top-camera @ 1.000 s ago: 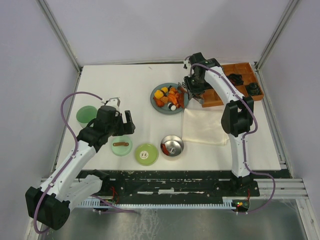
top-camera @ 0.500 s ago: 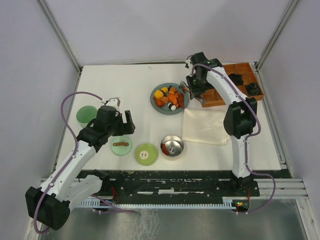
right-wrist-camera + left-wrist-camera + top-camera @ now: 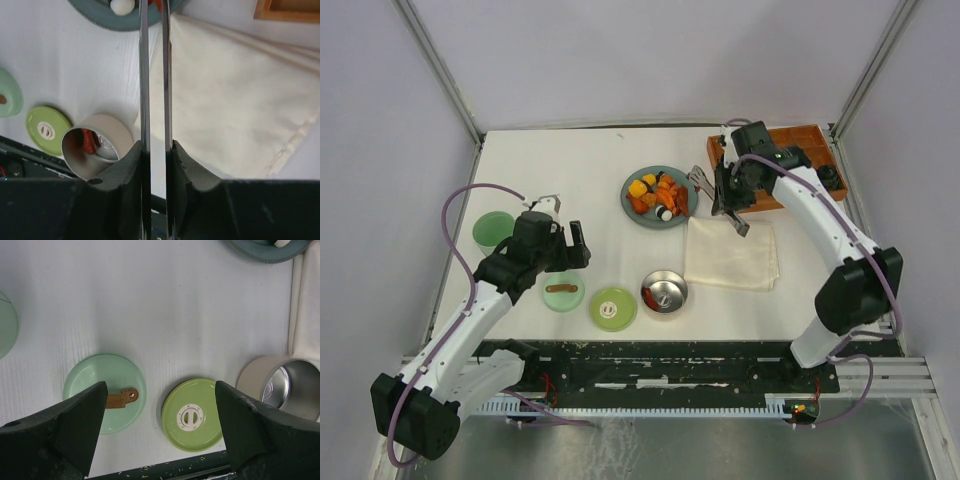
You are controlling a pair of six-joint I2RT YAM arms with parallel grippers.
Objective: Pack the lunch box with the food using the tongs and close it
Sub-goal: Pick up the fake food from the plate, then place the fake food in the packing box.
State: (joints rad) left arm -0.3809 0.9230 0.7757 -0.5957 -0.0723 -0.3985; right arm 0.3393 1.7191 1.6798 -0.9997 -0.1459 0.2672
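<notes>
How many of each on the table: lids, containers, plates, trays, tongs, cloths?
Lids: 2 (mint lid, lime lid)
Containers: 2 (canister, bowl)
Plate: 1
Tray: 1
Tongs: 1
Cloth: 1
Total: 8

Left pincer [image 3: 160, 390] spread wide over mint flat lid [image 3: 115, 375] and lime-green lid [image 3: 192, 415] — steel bowl [image 3: 252, 375] beside.
</notes>
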